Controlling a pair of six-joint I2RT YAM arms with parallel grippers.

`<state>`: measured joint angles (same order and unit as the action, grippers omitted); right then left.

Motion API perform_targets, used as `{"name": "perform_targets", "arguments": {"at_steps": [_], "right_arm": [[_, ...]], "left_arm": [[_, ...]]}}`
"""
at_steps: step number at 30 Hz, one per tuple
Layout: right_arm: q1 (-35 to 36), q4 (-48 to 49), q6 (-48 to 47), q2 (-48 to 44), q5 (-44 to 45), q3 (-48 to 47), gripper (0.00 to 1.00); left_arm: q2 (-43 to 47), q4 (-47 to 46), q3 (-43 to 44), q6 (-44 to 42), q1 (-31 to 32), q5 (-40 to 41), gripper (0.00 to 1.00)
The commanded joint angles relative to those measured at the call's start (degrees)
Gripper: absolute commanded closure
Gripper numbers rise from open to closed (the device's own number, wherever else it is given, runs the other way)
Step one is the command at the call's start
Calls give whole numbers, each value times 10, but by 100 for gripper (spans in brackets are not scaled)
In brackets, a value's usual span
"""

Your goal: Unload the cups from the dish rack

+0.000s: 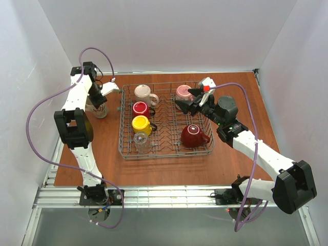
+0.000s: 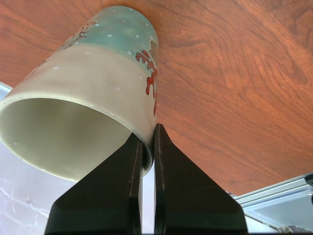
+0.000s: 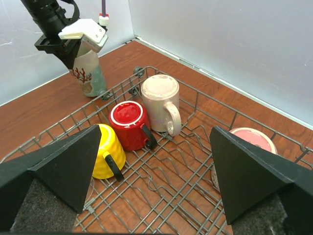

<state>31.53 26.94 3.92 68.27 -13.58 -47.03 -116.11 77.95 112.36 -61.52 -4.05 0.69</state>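
The grey wire dish rack (image 1: 121, 139) sits mid-table. Inside it are upside-down cups: cream (image 1: 143, 93), red (image 1: 140, 108), yellow (image 1: 141, 124), a clear glass (image 1: 142, 142), pink (image 1: 183, 92) and dark red (image 1: 193, 135). Left of the rack, a beige mug with a teal band (image 1: 100, 109) is upright at the table, and my left gripper (image 2: 149, 143) is shut on its rim (image 2: 146, 159). My right gripper (image 3: 156, 171) hangs open over the rack's right half, nothing between its fingers. Its view shows the cream (image 3: 159, 100), red (image 3: 128, 122), yellow (image 3: 107, 152) and pink (image 3: 252, 142) cups.
The brown wooden table (image 1: 102, 166) is enclosed by white walls on three sides. An aluminium rail (image 1: 164, 196) runs along the near edge by the arm bases. Purple cables loop from both arms.
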Motion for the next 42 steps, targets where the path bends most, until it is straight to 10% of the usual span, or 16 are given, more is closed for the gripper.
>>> {"name": "perform_targets", "arguments": {"at_steps": [1,9,20,27,31,42], "right_arm": [[3,14,-9,-7,5,0,15],[4,14,-15,-8,2,2,15],[5,-9,-37,-5,33,-2,10],[-40,-194,-117,50,92,-92,11],[-95,-288,-139,121,60,-149,41],[-123,-305,-205,271,44,-241,40]], "left_arm": [[11,13,28,-31,-3,26,100],[-7,10,49,-36,-3,27,100],[13,-16,31,-35,-3,13,66],[60,-69,25,-23,-3,-23,14],[114,-123,-26,-11,0,-46,14],[297,-293,-129,192,1,-239,3]]}}
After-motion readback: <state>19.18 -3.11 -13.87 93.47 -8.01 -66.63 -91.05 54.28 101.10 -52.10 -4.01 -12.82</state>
